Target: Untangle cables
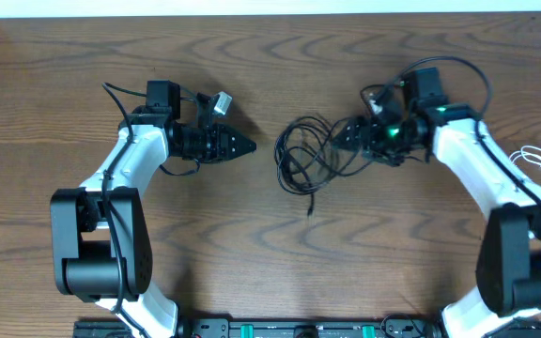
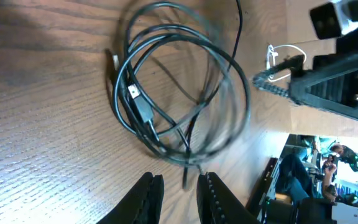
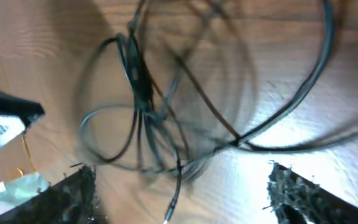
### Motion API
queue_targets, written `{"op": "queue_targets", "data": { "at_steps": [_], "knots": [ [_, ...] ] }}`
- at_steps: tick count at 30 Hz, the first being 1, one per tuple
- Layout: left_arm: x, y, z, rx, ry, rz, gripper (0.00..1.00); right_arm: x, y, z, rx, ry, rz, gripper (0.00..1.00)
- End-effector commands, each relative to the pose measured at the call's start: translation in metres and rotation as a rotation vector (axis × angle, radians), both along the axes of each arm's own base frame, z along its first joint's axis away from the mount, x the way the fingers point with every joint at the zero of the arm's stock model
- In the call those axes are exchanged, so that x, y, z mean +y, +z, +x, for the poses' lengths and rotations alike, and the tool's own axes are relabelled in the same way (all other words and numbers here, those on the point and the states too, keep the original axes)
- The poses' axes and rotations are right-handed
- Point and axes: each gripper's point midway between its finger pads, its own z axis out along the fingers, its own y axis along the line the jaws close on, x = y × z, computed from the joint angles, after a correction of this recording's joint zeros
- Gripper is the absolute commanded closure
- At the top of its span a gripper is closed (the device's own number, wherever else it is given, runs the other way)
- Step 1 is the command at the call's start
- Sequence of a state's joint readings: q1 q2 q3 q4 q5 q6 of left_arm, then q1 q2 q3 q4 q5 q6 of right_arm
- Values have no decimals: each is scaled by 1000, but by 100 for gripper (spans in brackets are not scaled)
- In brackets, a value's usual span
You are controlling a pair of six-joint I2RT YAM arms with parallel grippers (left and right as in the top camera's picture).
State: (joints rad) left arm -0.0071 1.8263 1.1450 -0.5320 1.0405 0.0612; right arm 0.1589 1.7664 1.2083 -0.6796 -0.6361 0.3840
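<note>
While the black cables point(image 1: 310, 155) lie in one heap of crossing loops at the middle of the table point(image 1: 252, 268), the job counts as largely undone.

Item 1, black cables: thin cords, several loops overlapping one another, most flat on the wood, some lifted at the right gripper. One loose tail runs out of the heap toward the near edge of the table. A plug body shows among the strands in the left wrist view. How many separate cords make up the heap cannot be told.

Item 2, white cable point(image 1: 538, 164): one small loose coil at the far right of the table, beside the right arm and well apart from the black heap. Judged already sorted out.

Item 3, left gripper point(image 1: 250, 145): just left of the heap, pointing at it. Jaws stand a narrow gap apart with nothing between them; a cable tail ends just ahead of the fingertips.

Item 4, right gripper point(image 1: 346, 137): at the right edge of the heap. Jaws spread wide, holding nothing; the strands lie blurred in front of them.

Outstanding, by judgement: pick one black cord out, draw it clear of the others, and lay each one apart as the white one lies.
</note>
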Motion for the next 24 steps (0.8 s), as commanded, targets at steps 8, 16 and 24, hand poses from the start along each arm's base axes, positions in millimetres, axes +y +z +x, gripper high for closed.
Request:
{"op": "queue_targets", "data": {
  "at_steps": [8, 16, 24],
  "knots": [
    [1, 3, 5, -35, -9, 9, 75, 16, -10, -15, 5, 56, -64, 10],
    [1, 3, 5, -34, -8, 9, 75, 22, -28, -6, -75, 8, -296, 15],
    [1, 3, 5, -34, -8, 9, 75, 19, -30, 11, -220, -30, -494, 21]
  ]
}}
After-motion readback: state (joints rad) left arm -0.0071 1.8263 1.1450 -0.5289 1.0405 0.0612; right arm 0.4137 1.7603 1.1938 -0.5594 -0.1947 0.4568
